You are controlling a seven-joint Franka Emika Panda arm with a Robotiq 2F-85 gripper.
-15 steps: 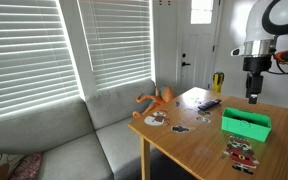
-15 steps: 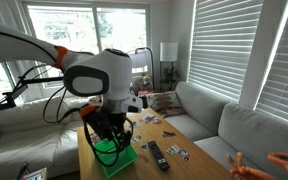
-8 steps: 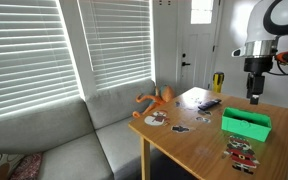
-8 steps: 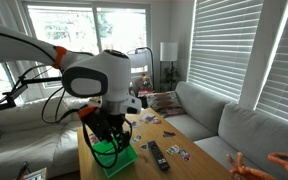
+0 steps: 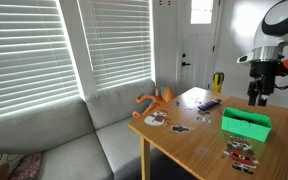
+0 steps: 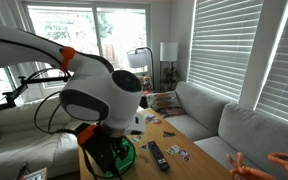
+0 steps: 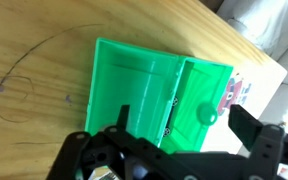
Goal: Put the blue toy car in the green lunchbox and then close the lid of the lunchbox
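The green lunchbox (image 5: 246, 124) stands on the wooden table, also partly hidden behind the arm in an exterior view (image 6: 116, 160). In the wrist view it lies open (image 7: 134, 85), with a second green half carrying a round knob (image 7: 206, 100) hinged beside it. I cannot tell which half is the lid. My gripper (image 7: 184, 125) is open and empty, hovering above the lunchbox (image 5: 256, 98). I cannot make out the blue toy car in any view.
An orange octopus toy (image 5: 156, 99) sits on the sofa and a dark remote (image 5: 209, 103) lies on the table; the remote also shows in an exterior view (image 6: 159, 155). Small toys and cards (image 5: 242, 150) lie near the lunchbox. A grey sofa (image 5: 74, 140) stands beside the table.
The arm has lowered a little above the lunchbox, shifting slightly sideways. It now covers more of the box in an exterior view. The gripper stays open.
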